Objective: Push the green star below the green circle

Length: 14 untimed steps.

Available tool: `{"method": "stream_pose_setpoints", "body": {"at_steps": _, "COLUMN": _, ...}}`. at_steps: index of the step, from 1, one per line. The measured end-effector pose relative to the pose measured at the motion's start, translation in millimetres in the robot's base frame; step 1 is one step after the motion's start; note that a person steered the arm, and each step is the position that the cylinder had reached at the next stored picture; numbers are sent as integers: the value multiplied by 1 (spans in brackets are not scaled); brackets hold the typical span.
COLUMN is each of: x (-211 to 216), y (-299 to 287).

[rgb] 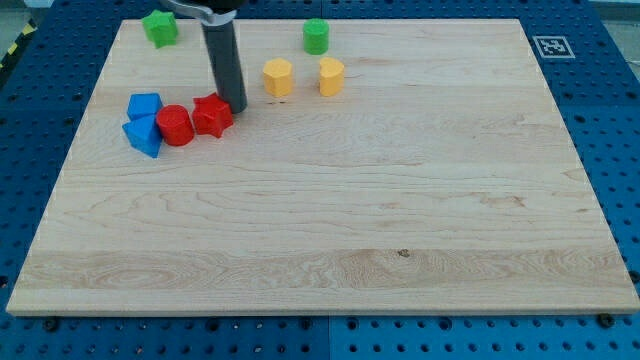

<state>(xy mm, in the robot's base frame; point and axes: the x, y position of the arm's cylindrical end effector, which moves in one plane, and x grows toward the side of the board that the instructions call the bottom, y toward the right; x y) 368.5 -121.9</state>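
Note:
The green star (159, 28) lies at the board's top left. The green circle (316, 36) stands at the top centre, well to the star's right. My tip (237, 106) rests on the board just right of the red star (212, 115), below and to the right of the green star and left of the yellow blocks. The dark rod rises from the tip to the view's top edge.
A red circle (175, 125) sits left of the red star. Two blue blocks (143, 104) (144, 135) sit at its left. A yellow hexagon (278, 77) and a yellow block (331, 76) lie below the green circle. The wooden board (330, 250) ends in blue pegboard.

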Motion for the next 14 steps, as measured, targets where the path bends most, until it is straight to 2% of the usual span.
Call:
{"method": "stream_pose_setpoints", "body": {"at_steps": 4, "x": -6, "y": -23}}
{"method": "stream_pose_setpoints", "body": {"at_steps": 5, "x": -46, "y": -30}}
{"method": "stream_pose_setpoints", "body": {"at_steps": 7, "x": -90, "y": -127}}
{"method": "stream_pose_setpoints", "body": {"at_steps": 8, "x": -128, "y": -178}}
{"method": "stream_pose_setpoints", "body": {"at_steps": 10, "x": -169, "y": -175}}
{"method": "stream_pose_setpoints", "body": {"at_steps": 12, "x": -172, "y": -167}}
{"method": "stream_pose_setpoints", "body": {"at_steps": 14, "x": -170, "y": -118}}
